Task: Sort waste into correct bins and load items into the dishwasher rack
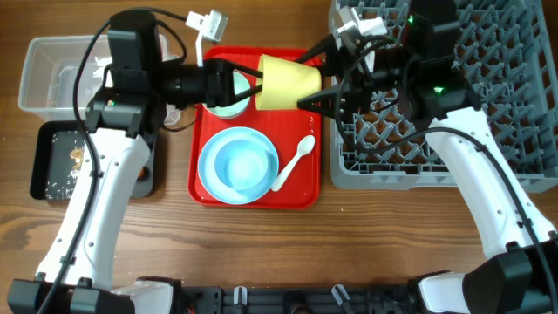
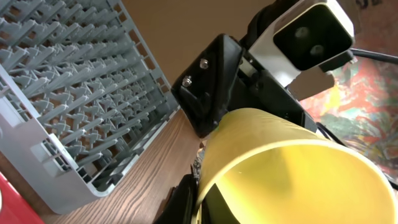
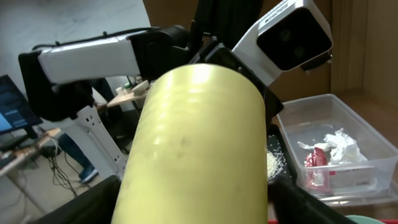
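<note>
The yellow cup (image 1: pixel 288 83) hangs on its side above the red tray, between both arms. My left gripper (image 1: pixel 258 83) pinches the cup's rim; in the left wrist view its fingers (image 2: pixel 200 202) clamp the cup (image 2: pixel 292 168) wall. My right gripper (image 1: pixel 307 85) closes on the cup's base end, and its fingers (image 3: pixel 193 205) press both sides of the cup (image 3: pixel 199 143). A light blue plate (image 1: pixel 237 166), a white spoon (image 1: pixel 295 161) and a pale bowl (image 1: pixel 228 103) lie on the tray. The grey dishwasher rack (image 1: pixel 488 78) stands to the right.
The clear tub (image 1: pixel 52 70) at far left holds the red wrapper and white tissue (image 3: pixel 329 152). The black tray (image 1: pixel 61 166) in front of it holds scraps and rice (image 3: pixel 273 163). The red tray (image 1: pixel 202 194) sits mid-table. The rack's corner (image 2: pixel 74 93) is near the cup.
</note>
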You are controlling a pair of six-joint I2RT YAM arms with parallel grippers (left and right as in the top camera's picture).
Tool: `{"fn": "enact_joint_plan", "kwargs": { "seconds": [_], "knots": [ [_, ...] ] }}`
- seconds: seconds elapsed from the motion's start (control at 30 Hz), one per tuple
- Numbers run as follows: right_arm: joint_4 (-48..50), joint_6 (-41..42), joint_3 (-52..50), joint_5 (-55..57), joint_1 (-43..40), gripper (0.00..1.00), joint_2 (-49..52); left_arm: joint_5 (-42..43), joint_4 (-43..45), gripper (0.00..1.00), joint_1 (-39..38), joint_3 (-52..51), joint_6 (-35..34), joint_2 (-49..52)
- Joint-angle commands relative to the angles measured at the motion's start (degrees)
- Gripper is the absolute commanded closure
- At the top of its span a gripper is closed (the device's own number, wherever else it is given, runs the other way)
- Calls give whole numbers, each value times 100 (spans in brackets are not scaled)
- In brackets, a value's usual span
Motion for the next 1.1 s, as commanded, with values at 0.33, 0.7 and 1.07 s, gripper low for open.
{"fn": "enact_joint_plan", "kwargs": {
  "seconds": [0.33, 0.7, 1.07],
  "knots": [
    [-59, 42, 59, -111, -155, 44, 20, -186, 20, 47, -37, 26, 52, 68],
    [-3709, 872, 107, 5056, -1644, 43, -573, -2592, -901, 34, -37, 26, 50, 76],
    [-7012, 1226, 240, 8199, -1639, 42, -699, -4828, -2142, 31, -44, 26, 48, 431]
  ]
}}
